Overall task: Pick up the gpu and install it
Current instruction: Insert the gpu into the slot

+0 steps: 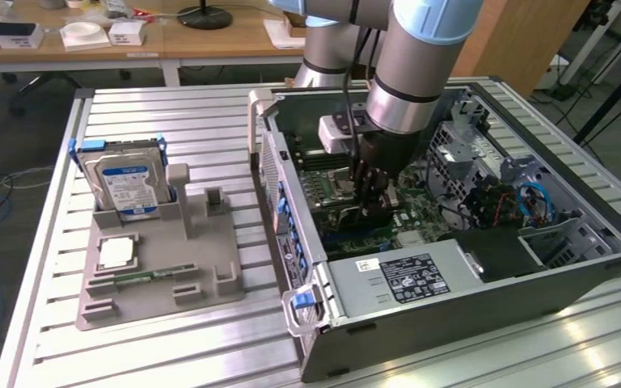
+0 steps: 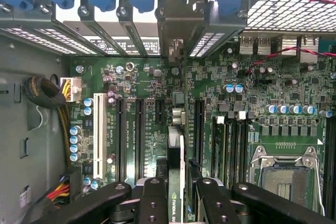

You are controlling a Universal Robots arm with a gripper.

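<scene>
The gripper [image 2: 176, 195] is partly closed on the gpu [image 2: 176, 161], holding it edge-on over the motherboard [image 2: 142, 82] inside the open computer case [image 1: 569, 279], with its bracket at the rear slot openings. If the card's edge sits slightly off its slot [image 2: 198, 129], pressing down could jam it or stress the board.

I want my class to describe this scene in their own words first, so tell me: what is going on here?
A grey and light-blue robot arm reaches down into an open dark metal computer case lying on a slatted aluminium table. Its black gripper is partly closed around the gpu, a thin dark circuit card held on edge over the green motherboard, in line with its long black slots. Outside the case, a silver hard drive with a blue-white label stands in a grey holder tray.
</scene>
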